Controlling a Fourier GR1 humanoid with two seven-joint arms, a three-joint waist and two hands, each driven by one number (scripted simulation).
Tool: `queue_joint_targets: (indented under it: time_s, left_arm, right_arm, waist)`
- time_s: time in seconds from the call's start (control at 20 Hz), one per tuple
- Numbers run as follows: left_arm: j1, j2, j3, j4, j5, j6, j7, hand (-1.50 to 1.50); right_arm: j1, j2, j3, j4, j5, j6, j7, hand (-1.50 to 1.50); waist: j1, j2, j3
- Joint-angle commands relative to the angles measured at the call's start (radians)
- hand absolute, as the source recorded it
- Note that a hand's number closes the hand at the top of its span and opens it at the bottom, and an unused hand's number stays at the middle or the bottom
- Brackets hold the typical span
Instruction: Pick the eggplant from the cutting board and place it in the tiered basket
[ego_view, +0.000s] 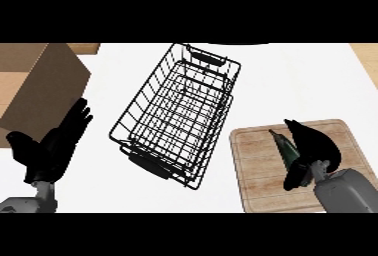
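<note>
The eggplant (283, 146), dark and slim, lies on the wooden cutting board (258, 185) at the lower right, its stem end pointing up and left. My right hand (317, 145) rests over the eggplant's right side with fingers stretched along it and the thumb (295, 177) below it; much of the eggplant is hidden under the hand. The black wire tiered basket (177, 115) stands in the middle of the white counter, left of the board. My left hand (52, 147) rests open at the lower left, fingers up, holding nothing.
A brown cardboard box (40, 85) occupies the upper left, just above my left hand. A strip of white counter (221, 165) separates the basket from the cutting board. A wooden edge (365, 55) shows at the far upper right.
</note>
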Motion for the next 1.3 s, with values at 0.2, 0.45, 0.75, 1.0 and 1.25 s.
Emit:
queue_joint_targets:
  time_s: [0.2,0.45,0.75,1.0,1.25]
  left_arm:
    - [-0.098,-0.005,0.040,0.063,-0.022,-0.015,0.023,0.00]
    - [0.007,-0.028,0.024,-0.052,-0.032,-0.009,0.058,0.00]
    - [0.013,-0.024,0.050,-0.069,-0.024,-0.029,0.082,0.00]
    - [0.015,-0.037,0.066,-0.003,-0.038,-0.011,0.034,0.00]
    - [0.053,-0.018,0.086,-0.040,-0.021,-0.030,0.033,0.00]
  right_arm:
    - [-0.003,0.003,-0.026,0.059,-0.036,0.160,-0.055,1.50]
    - [0.039,0.033,0.029,-0.038,0.037,0.183,-0.044,1.50]
    - [0.136,-0.075,0.011,-0.054,0.188,0.010,-0.229,1.50]
    - [0.422,-0.202,0.004,-0.304,0.328,-0.285,-0.306,1.50]
    - [0.498,-0.217,-0.132,-0.459,0.337,-0.523,-0.387,1.50]
  waist:
    - [-0.004,0.002,0.000]
    - [-0.001,-0.001,0.000]
    - [-0.005,-0.002,0.001]
    - [-0.051,-0.009,0.000]
    - [-0.054,-0.015,0.001]
